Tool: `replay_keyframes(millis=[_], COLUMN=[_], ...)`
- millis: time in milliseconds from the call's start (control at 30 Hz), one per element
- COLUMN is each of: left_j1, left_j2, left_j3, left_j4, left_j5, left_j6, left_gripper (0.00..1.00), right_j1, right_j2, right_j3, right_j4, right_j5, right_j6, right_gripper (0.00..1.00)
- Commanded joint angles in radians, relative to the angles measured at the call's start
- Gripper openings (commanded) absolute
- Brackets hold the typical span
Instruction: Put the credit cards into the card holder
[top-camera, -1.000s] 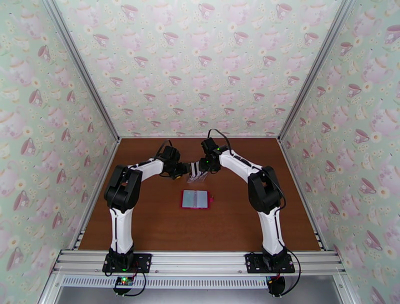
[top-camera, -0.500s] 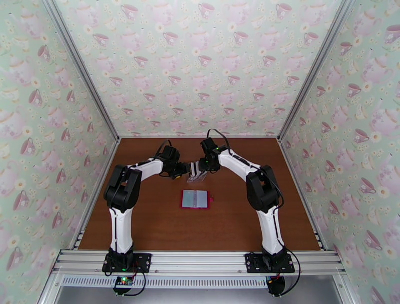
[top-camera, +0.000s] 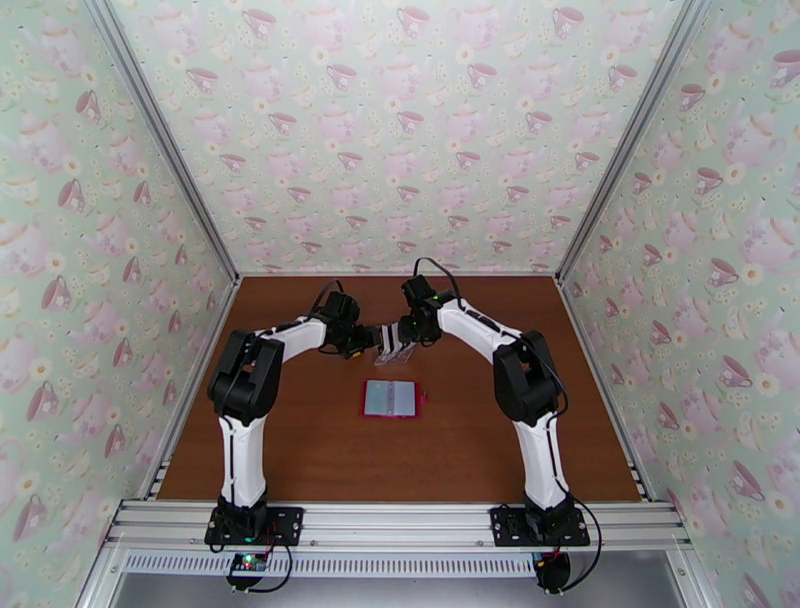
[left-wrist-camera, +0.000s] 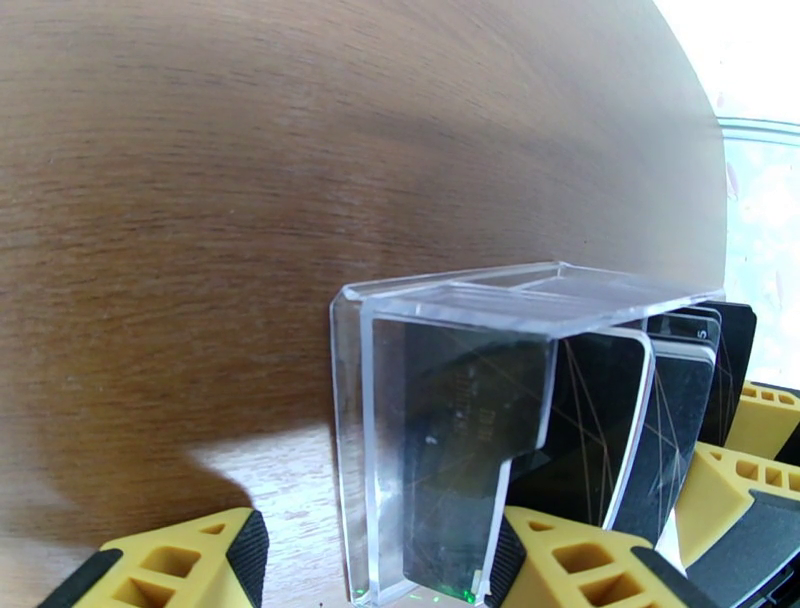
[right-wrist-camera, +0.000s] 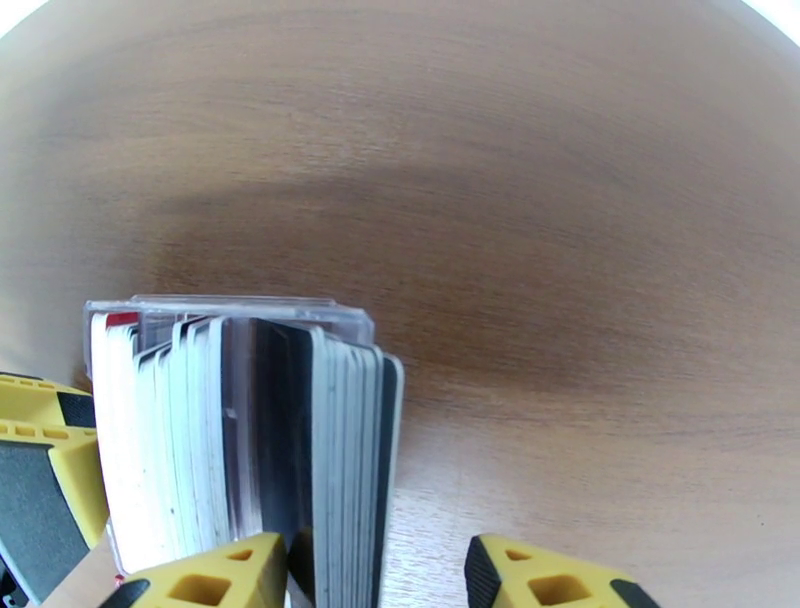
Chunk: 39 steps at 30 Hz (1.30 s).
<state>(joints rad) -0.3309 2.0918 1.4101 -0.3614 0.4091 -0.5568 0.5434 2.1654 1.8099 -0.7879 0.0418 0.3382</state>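
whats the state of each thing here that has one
card holder, open flat, pockets up
clear rack, loaded with cards
credit cards, standing on edge in the clear rack
left gripper, open, astride the rack's end
right gripper, open, astride the outermost cards

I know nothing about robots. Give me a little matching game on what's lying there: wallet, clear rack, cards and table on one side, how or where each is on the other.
Things:
1. wallet
2. clear rack
3. cards
4. table

Descriptions:
A. brown wood grain
B. standing on edge inside the rack
C. lying open and flat, red border
D. see-through, farther back than the wallet

Pairs: 1-C, 2-D, 3-B, 4-A
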Motion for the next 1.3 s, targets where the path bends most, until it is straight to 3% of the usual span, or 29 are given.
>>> replay_keyframes(millis=[0,1267], left_j1=[0.019,0.018], left_j2=[0.024,0.033], left_j3=[0.009,0.002], left_j4=[-0.014,0.009], left_j5=[-0.014,0.006], left_j6=[0.001,-0.014], left_gripper=[0.63,0.63], right_j1=[-0.016,-0.019], right_j2=[-0.02,-0.012], right_j3=[0.031,0.143], right_j4=[-0.046,-0.101], right_j5=[0.067,0.035], right_j6=[-0.022,-0.028], right_gripper=[0.52,0.45])
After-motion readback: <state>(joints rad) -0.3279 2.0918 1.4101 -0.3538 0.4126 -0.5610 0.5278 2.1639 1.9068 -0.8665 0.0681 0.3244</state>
